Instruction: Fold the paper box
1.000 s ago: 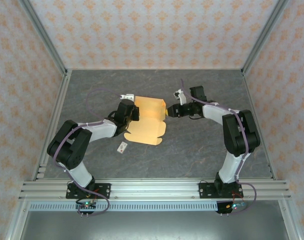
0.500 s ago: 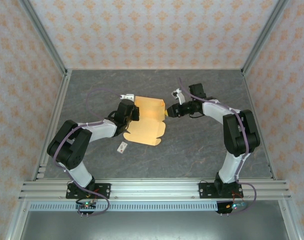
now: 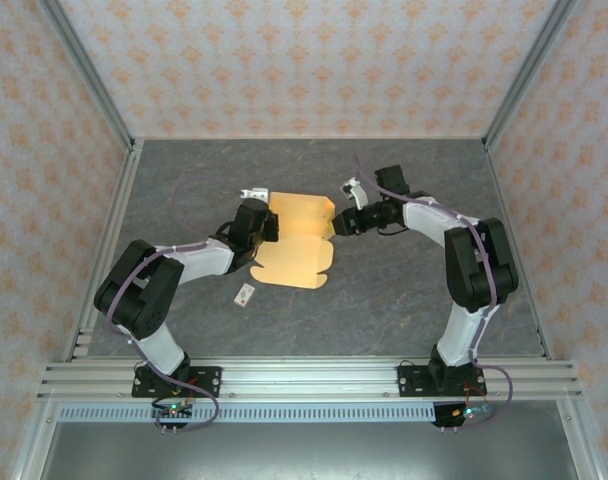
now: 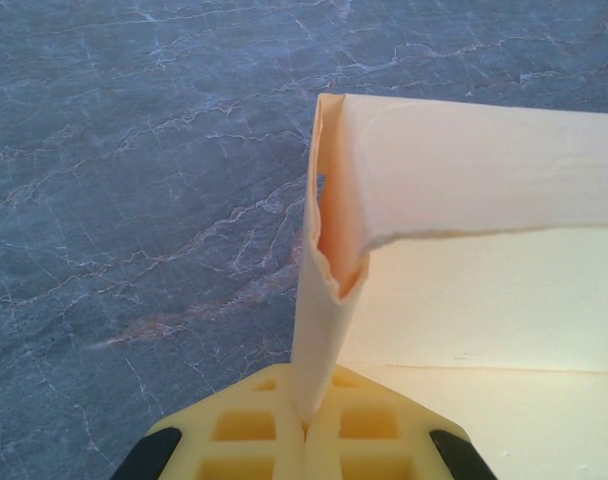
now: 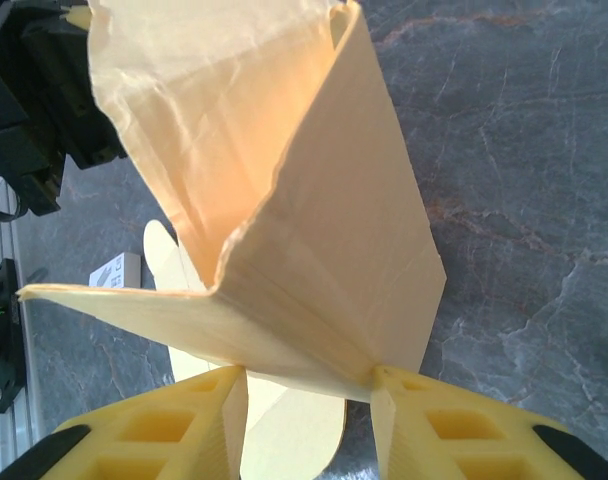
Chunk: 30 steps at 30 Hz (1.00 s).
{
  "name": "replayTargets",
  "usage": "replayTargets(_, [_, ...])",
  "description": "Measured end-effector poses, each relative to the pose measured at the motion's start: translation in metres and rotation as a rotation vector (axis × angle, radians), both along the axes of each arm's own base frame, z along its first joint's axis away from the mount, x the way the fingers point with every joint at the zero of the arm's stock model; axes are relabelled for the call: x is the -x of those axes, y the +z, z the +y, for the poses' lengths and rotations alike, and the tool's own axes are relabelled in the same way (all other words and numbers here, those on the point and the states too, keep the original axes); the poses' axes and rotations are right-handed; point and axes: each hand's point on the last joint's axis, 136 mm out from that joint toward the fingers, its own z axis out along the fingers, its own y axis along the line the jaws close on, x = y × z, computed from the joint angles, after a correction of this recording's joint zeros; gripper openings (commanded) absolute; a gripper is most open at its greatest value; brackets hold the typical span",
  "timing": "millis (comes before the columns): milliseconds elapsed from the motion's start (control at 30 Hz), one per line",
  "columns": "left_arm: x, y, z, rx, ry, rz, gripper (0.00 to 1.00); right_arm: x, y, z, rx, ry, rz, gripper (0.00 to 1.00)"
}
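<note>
Tan paper box (image 3: 296, 250) half-folded, pinched by left gripper (image 4: 304, 420).

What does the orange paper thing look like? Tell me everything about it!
The paper box, thin light orange-tan cardboard, is half folded: its back part stands up as creased walls, and its rounded front flap lies flat on the grey marbled table. The left gripper pinches one upright flap shut; the right gripper is open at a folded corner on the opposite side.
</note>
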Motion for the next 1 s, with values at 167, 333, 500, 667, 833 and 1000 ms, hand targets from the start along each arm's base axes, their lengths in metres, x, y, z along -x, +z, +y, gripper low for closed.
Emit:
replayTargets(167, [0.000, 0.000, -0.001, 0.002, -0.003, 0.001, 0.00, -0.011, 0.005, 0.003, 0.006, -0.013, -0.046, 0.42])
replayTargets(333, [0.001, 0.000, -0.004, 0.011, -0.018, 0.004, 0.00, -0.020, 0.004, 0.004, 0.018, -0.026, -0.089, 0.43])
replayTargets(500, [0.001, 0.000, -0.004, 0.014, -0.022, 0.006, 0.00, -0.029, 0.000, 0.006, 0.027, -0.044, -0.110, 0.41])
replayTargets(667, [0.001, 0.000, -0.004, 0.014, -0.022, 0.006, 0.00, -0.039, -0.005, 0.010, 0.040, -0.093, -0.151, 0.37])
replayTargets(833, [0.001, 0.000, -0.005, 0.014, -0.023, 0.006, 0.00, -0.049, -0.010, 0.013, 0.069, -0.162, -0.191, 0.33])
replayTargets(1000, [0.001, -0.001, -0.005, 0.014, -0.023, 0.007, 0.00, -0.057, -0.017, 0.015, 0.106, -0.241, -0.238, 0.33])
